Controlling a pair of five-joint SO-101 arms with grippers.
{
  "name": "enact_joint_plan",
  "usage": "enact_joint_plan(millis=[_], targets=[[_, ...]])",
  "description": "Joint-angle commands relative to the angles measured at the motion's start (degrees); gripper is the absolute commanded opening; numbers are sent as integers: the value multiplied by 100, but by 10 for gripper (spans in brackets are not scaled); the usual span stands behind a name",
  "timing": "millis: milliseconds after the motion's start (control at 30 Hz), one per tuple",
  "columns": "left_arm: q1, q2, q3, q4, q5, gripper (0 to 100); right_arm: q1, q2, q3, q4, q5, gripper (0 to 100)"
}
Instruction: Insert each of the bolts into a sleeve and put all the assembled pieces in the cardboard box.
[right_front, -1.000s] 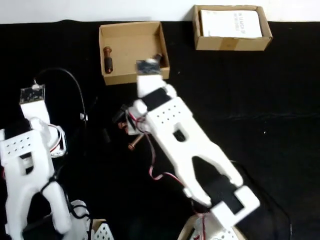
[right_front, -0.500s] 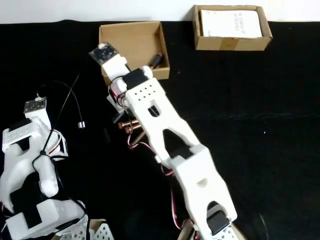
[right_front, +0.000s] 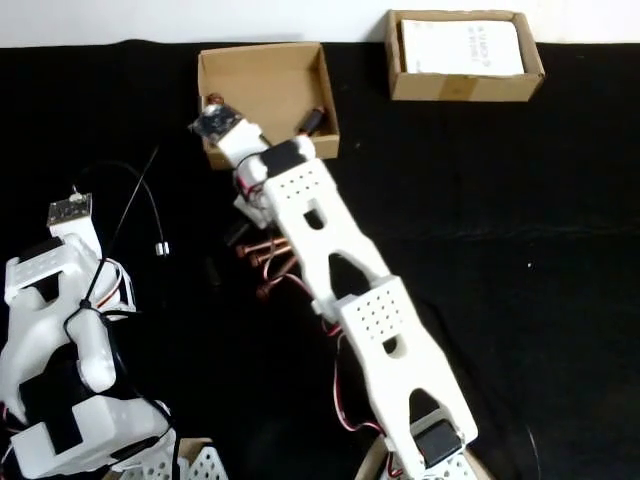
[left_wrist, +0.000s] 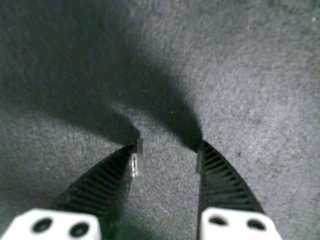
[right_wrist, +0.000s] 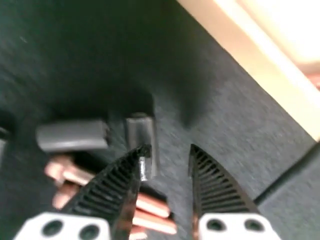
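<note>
The black-clothed worktop (right_front: 520, 300) carries a cardboard box (right_front: 262, 92) and a second box (right_front: 465, 86) along its far edge; nearer, copper bolts (right_front: 258, 251) lie beside grey sleeves (right_wrist: 72, 135).

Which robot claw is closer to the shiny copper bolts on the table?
The right. The right gripper hangs open just above the bolts; the left gripper is off to the side over bare cloth.

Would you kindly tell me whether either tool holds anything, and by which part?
Nothing is held: the left tool and the right tool are both open, the right one above a sleeve.
</note>
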Motion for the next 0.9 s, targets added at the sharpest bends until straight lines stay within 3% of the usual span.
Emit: enact_joint_plan(millis=[0,567,867], targets=[[-31,-13,-31,-44,-9,181,110,-13,-251,251,352,119],[-22,-13,-31,-53,-18,181,-136,-514,-980,1068,510,185],[-22,-13,-31,-44,-18,181,-409,84,-602,347,466,185]])
